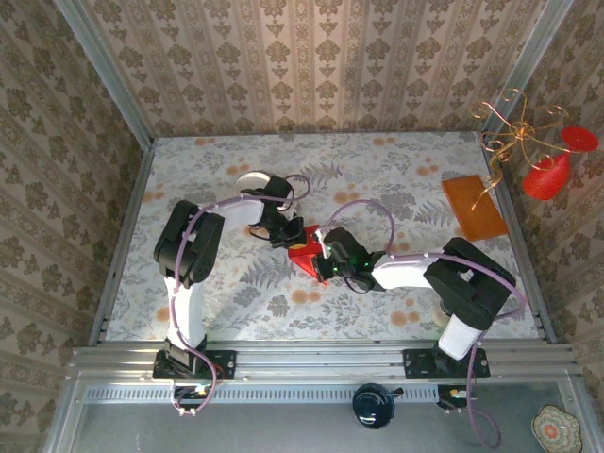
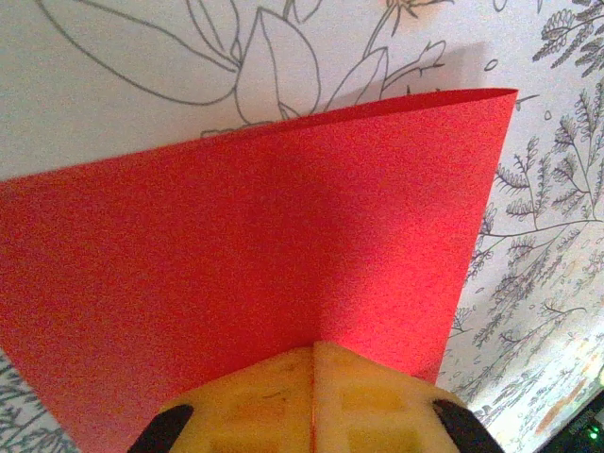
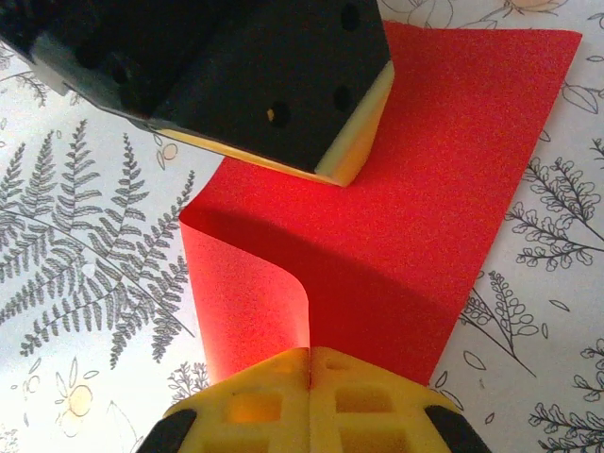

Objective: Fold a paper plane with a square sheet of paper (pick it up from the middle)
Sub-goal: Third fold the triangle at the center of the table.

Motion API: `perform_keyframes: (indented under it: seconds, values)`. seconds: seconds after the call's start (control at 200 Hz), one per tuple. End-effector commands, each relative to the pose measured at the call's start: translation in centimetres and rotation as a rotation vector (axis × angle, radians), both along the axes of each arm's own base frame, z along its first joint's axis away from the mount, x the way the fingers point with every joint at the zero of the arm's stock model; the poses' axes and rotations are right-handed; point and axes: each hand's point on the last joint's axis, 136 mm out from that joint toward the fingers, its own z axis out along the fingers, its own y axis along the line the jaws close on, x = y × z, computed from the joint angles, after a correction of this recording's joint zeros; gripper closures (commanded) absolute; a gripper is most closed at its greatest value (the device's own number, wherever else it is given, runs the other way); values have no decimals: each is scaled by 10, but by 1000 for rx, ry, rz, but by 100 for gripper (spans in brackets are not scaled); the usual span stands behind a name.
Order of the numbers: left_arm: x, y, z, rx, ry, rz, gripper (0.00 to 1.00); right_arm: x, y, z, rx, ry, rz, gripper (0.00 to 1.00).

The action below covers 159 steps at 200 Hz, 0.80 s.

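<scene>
At the middle of a flower-patterned desk [image 1: 377, 170], two robot arms hold the square sheet of paper [image 3: 406, 236] between them. The left fingers [image 2: 255, 401] are pressed together on one edge of the bright red sheet, pinching it. The right fingers [image 3: 359, 396] are likewise clamped on the near edge in their own camera's view, where the paper curls up into a loose, uncreased loop. Seen from the left wrist, the sheet bends over in a soft rounded fold. An orange-brown board [image 1: 474, 208] lies well apart, near the desk's far right corner.
</scene>
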Motion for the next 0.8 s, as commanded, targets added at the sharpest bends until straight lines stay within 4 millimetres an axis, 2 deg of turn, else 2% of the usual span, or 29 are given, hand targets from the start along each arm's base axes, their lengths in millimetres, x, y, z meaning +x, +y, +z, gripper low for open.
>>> perform_keyframes:
  seconds: [0.0,0.23,0.47,0.79]
  values:
    - [-16,9,-23,71,65,-27,90,2,-1,-5,-21,24,-4,100]
    - [-14,6,-16,55,53,-28,90,1,-1,-10,-28,46,-7,100]
    - [-5,0,7,20,-2,-30,90,2,-1,-14,-29,63,-10,100]
    - [-1,-2,18,1,-22,-21,89,0,1,-18,-19,88,6,100]
